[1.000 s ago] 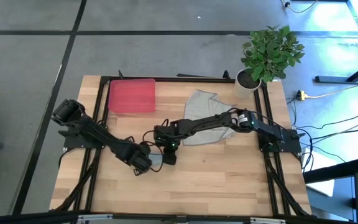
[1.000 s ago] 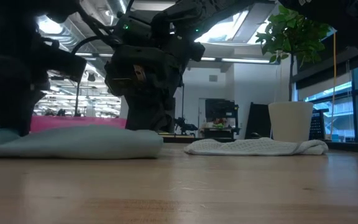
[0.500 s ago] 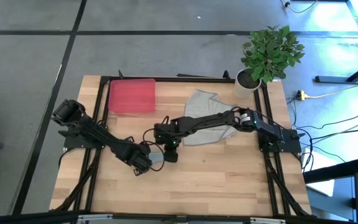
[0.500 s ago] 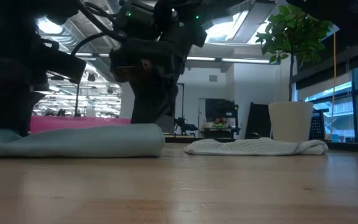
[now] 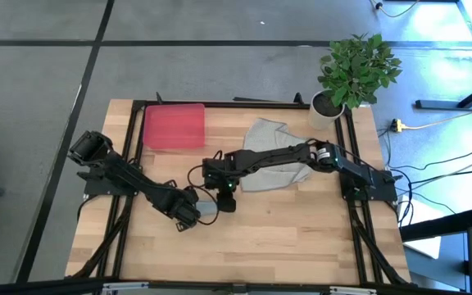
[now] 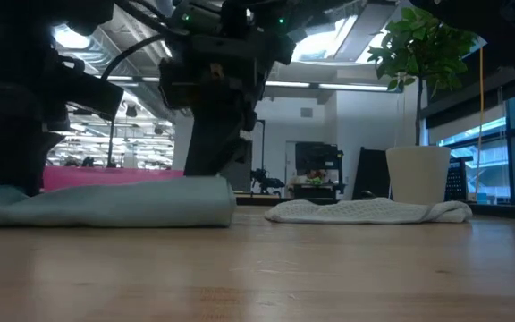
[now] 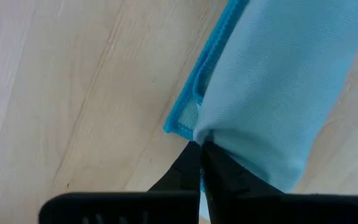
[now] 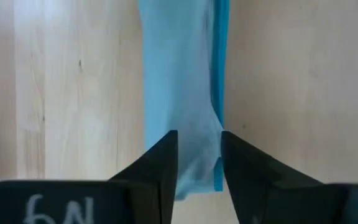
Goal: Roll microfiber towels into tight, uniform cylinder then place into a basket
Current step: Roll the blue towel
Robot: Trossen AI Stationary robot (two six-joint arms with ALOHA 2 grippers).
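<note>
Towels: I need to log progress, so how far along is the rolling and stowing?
Done: the blue towel lies rolled into a cylinder on the table. In hand: the left gripper is shut on one end of it; the right gripper straddles the other end, fingers apart. Left: the grey towel lies crumpled and unrolled, and the red basket holds no towel.

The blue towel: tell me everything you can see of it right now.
The blue towel is a pale blue-teal woven cloth with a brighter blue stitched hem, rolled into a long soft cylinder lying flat on the wooden table, in front of the red tray. The left claw is shut, pinching one end at the hem. The right claw stands at the other end with its fingers parted to either side of the roll. The grey towel lies apart from it.
</note>
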